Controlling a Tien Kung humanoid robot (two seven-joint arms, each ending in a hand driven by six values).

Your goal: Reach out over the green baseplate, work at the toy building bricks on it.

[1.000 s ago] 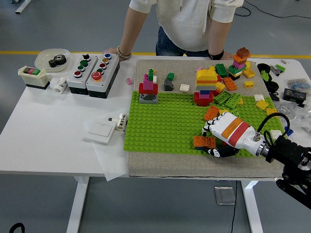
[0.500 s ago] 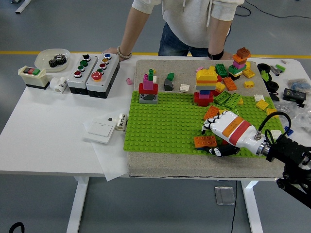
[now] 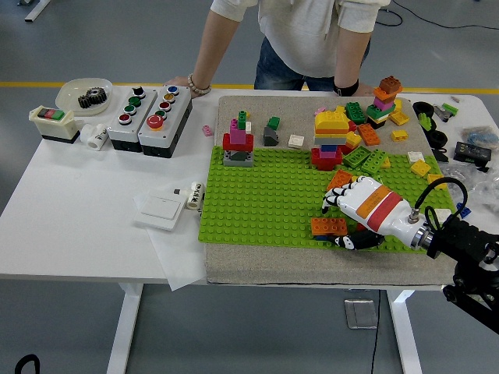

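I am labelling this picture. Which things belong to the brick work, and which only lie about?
Job:
green baseplate
orange brick
right robot hand
stacked bricks

Lying about:
button boxes
gear in dish
white switch plate

Bright green studded baseplate on a beige mat, over a white bench. White robot hand banded orange and red at the wrist, black fingertips. Orange rectangular brick near the front edge. Red, pink and grey brick tower. Yellow, orange, blue and red brick stack. Grey button boxes with red, green and black buttons.
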